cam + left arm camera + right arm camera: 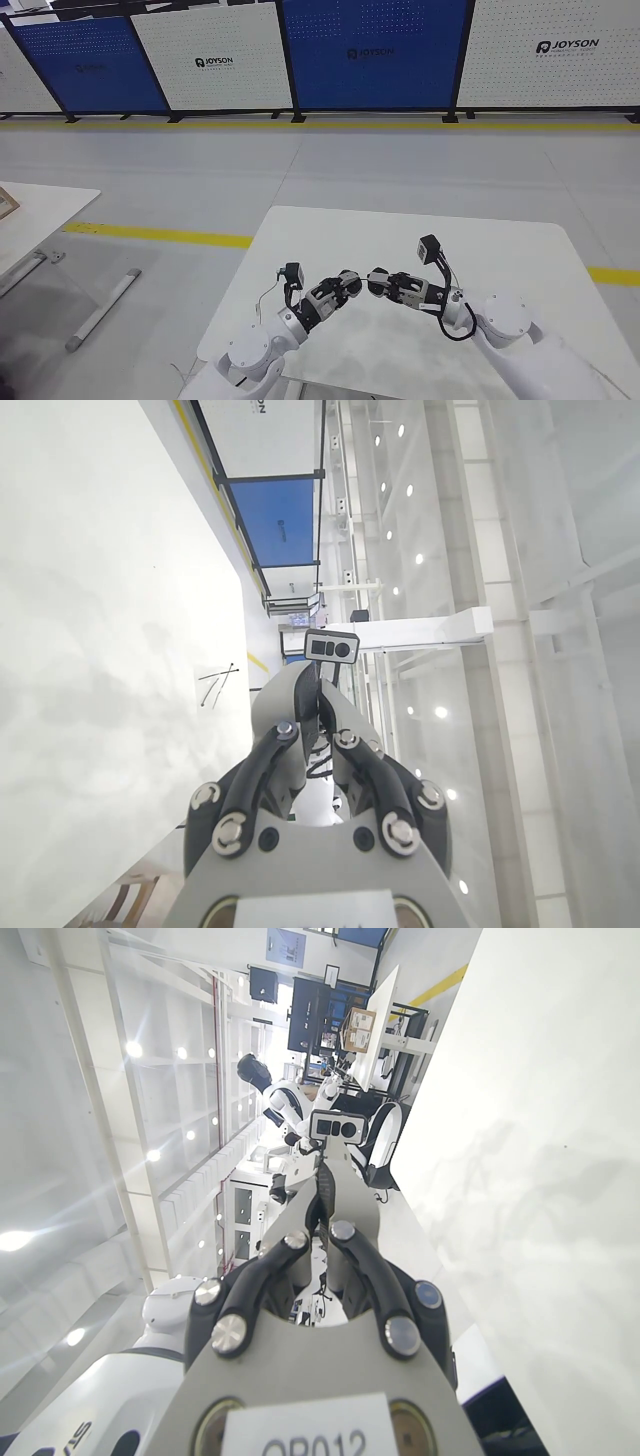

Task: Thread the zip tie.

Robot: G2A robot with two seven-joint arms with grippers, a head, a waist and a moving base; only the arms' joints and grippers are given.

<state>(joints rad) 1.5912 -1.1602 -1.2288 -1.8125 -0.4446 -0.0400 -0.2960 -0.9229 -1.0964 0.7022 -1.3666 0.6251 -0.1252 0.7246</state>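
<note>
Zip ties on table, apart from closed left gripper, closed right gripper facing it

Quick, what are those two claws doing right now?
Left gripper: closed, contents cannot be told.
Right gripper: closed, holding a thin strip, likely a zip tie.

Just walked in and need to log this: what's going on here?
The robot holds its left gripper and right gripper tip to tip over the white table, fingers shut on both. The right one pinches a thin strip, likely a zip tie; whether the left does too cannot be told. A few loose black zip ties lie on the table.
</note>
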